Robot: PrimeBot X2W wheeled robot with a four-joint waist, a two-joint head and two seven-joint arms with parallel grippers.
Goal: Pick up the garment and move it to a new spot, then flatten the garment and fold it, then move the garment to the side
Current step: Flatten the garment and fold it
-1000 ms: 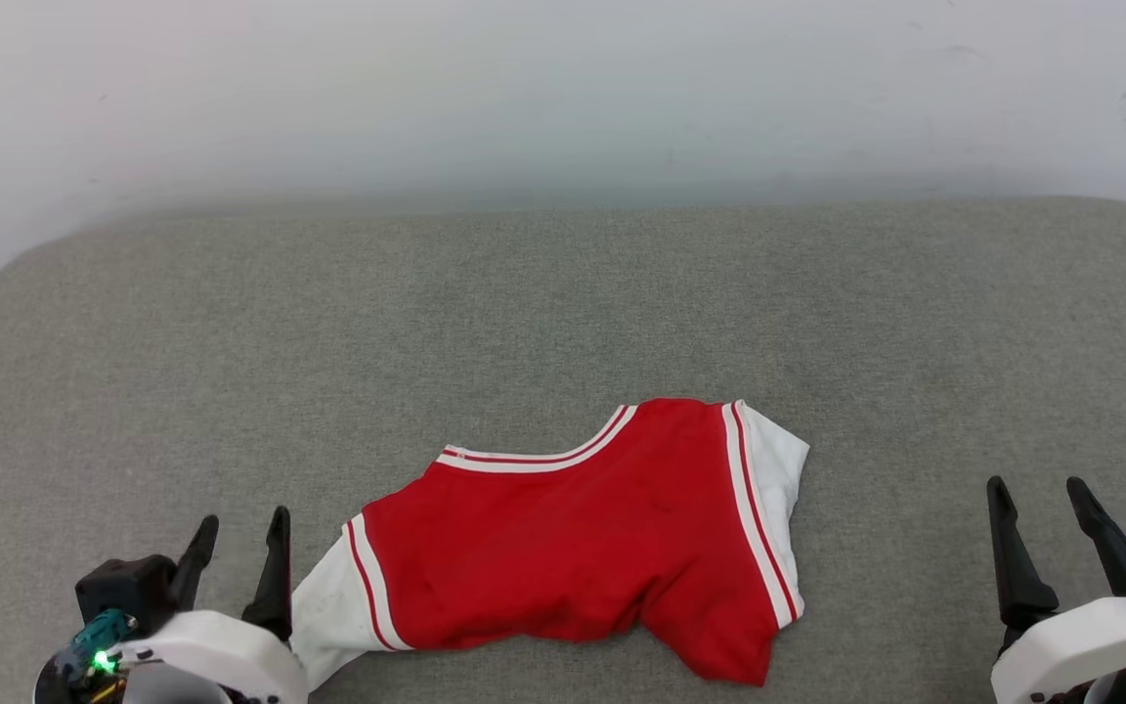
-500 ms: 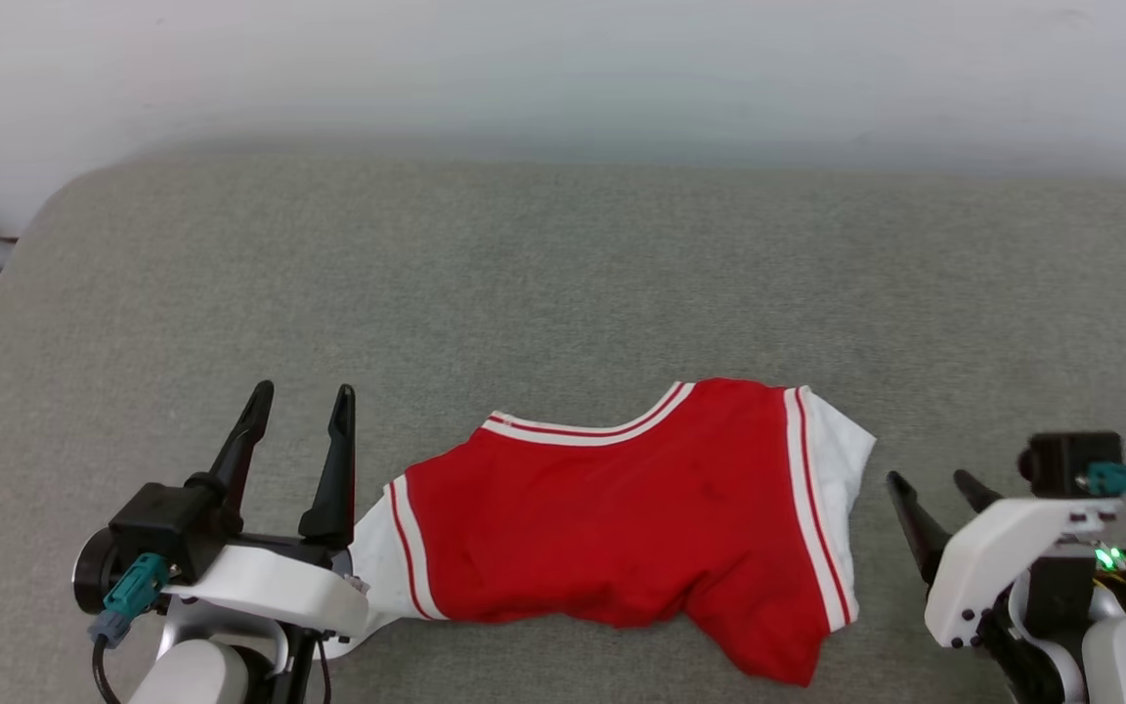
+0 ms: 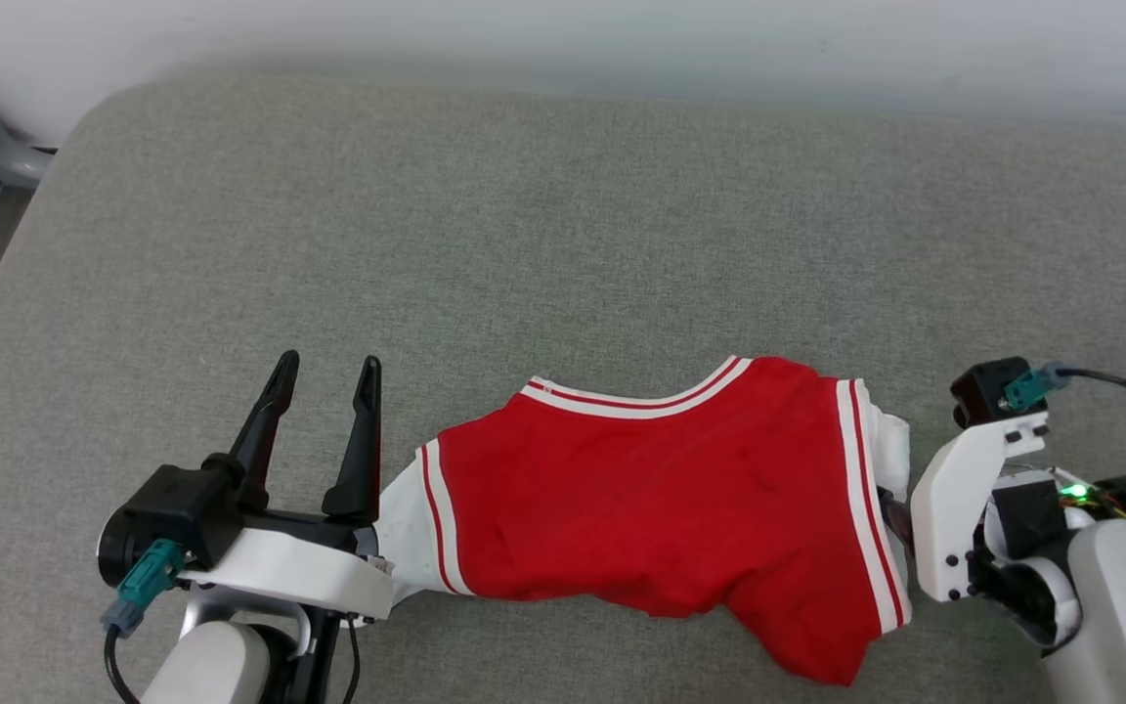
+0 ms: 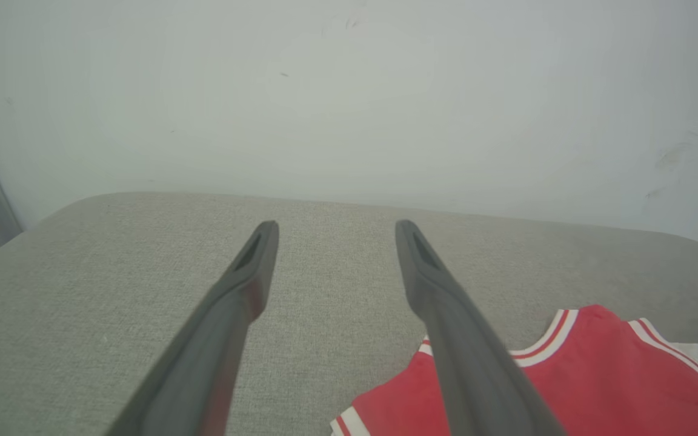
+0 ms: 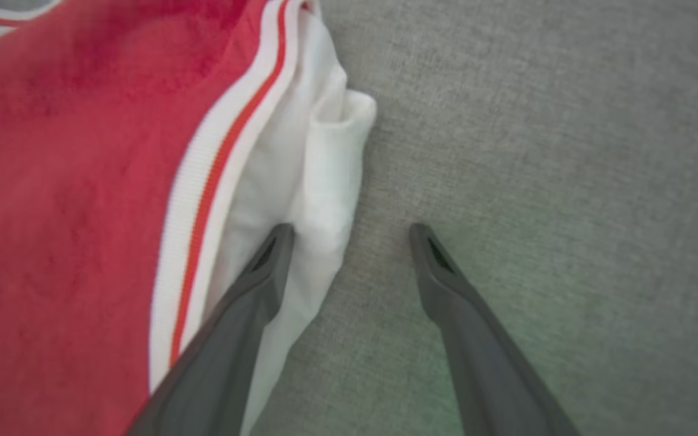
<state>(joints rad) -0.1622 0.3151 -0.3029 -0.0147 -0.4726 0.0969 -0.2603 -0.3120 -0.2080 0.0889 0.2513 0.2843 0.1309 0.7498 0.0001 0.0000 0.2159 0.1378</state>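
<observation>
Since a second ago both arms have reached forward. Head view: the red jersey (image 3: 661, 489) lies rumpled on the grey cushion (image 3: 563, 244), with the left gripper (image 3: 328, 360) spread just beside it. Left wrist: its fingers (image 4: 246, 284) are clear of the cloth. Right wrist: the right gripper (image 5: 352, 229) is spread astride the edge of the white sleeve (image 5: 325, 181); closing here, I risk pinching only a thin fold that slips out.

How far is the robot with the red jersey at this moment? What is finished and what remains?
Nothing looks done: the red jersey lies rumpled on the grey fabric surface, not lifted. In hand: the open right hand is at its white sleeve, one finger over the cloth; the open left hand hangs beside the other sleeve. Left: lift, move, flatten, fold, set aside.
</observation>
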